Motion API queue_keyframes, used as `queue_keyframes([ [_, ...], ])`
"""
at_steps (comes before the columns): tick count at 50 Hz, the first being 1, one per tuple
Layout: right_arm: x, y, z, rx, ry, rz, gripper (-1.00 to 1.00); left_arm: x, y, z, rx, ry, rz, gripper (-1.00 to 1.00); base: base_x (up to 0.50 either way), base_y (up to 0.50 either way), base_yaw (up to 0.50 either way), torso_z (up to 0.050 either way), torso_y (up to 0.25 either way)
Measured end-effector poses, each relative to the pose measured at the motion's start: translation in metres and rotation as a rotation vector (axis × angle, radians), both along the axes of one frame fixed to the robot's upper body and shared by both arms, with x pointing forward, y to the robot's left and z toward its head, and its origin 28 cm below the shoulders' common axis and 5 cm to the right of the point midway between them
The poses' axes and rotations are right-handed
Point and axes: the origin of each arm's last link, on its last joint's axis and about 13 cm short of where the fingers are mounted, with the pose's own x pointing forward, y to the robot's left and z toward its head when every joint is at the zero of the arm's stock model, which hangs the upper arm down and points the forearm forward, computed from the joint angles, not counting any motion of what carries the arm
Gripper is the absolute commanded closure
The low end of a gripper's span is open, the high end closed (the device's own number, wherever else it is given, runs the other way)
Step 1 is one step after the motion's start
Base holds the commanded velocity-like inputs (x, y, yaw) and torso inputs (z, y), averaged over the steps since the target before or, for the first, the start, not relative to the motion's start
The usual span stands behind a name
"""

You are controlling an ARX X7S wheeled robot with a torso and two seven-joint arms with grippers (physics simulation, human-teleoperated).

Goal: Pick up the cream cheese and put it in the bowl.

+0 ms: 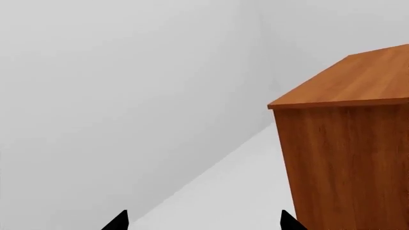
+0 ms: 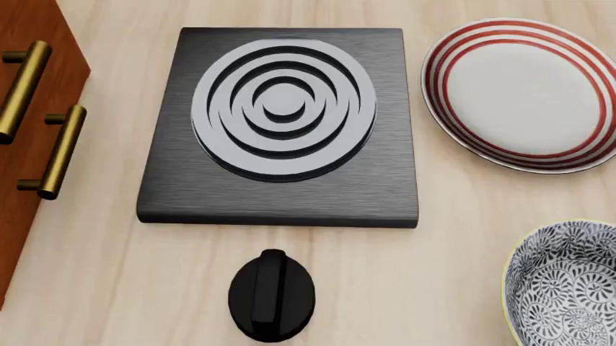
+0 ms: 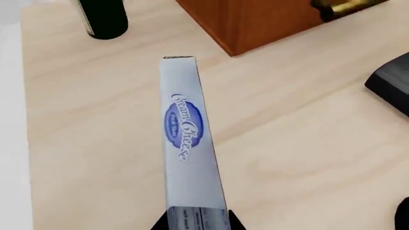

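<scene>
Carrying looks to be the step in hand: in the right wrist view the cream cheese (image 3: 188,139) runs straight out from the right gripper (image 3: 197,221), its near end seated between the dark jaws, so your jaws read as clamped on the box, which appears lifted off the bench (image 3: 300,158), though how high is hard to judge. The bowl (image 2: 568,285) sits at the lower right edge of the head view, only partly in frame, and neither the box nor your right arm shows in that view at all. Your next move calls for swinging the box across toward the bowl, getting it over the patterned hollow, then lowering and letting go; the box is long and flat, so expect to tilt it or drop it end first to clear the rim. On the way you have the stove plate (image 2: 279,126) with its black knob (image 2: 271,295) near the bowl's side, and the red-ringed plate (image 2: 529,94) just beyond the bowl, so don't mistake it for the target. Near the box stand a dark bottle (image 3: 102,17) and the wooden cabinet (image 3: 255,21). Your left gripper (image 1: 203,223) hangs with its jaws apart and empty, facing a wall and the cabinet's side, well out of the way.
</scene>
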Motion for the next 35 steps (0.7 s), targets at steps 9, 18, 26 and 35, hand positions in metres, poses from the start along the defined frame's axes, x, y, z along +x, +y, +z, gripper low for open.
queue_keyframes([
  [9,-0.011,-0.003,0.017,0.034,-0.053,0.005,1.00,-0.001,-0.001,0.001,-0.005,0.000,0.004,-1.00,0.00,0.00,0.00,0.000,0.000],
  [18,-0.017,-0.009,0.038,0.079,-0.105,-0.007,1.00,-0.003,-0.003,0.004,-0.008,-0.001,0.008,-1.00,0.00,0.00,0.00,0.000,0.000],
  [26,-0.017,-0.016,0.057,0.126,-0.151,-0.036,1.00,-0.005,-0.004,0.007,-0.010,-0.001,0.009,-1.00,0.00,0.00,0.00,0.000,0.000],
  [35,-0.011,-0.025,0.079,0.176,-0.198,-0.085,1.00,-0.005,-0.005,0.008,-0.009,0.001,0.009,-1.00,0.00,0.00,0.00,0.000,0.000],
])
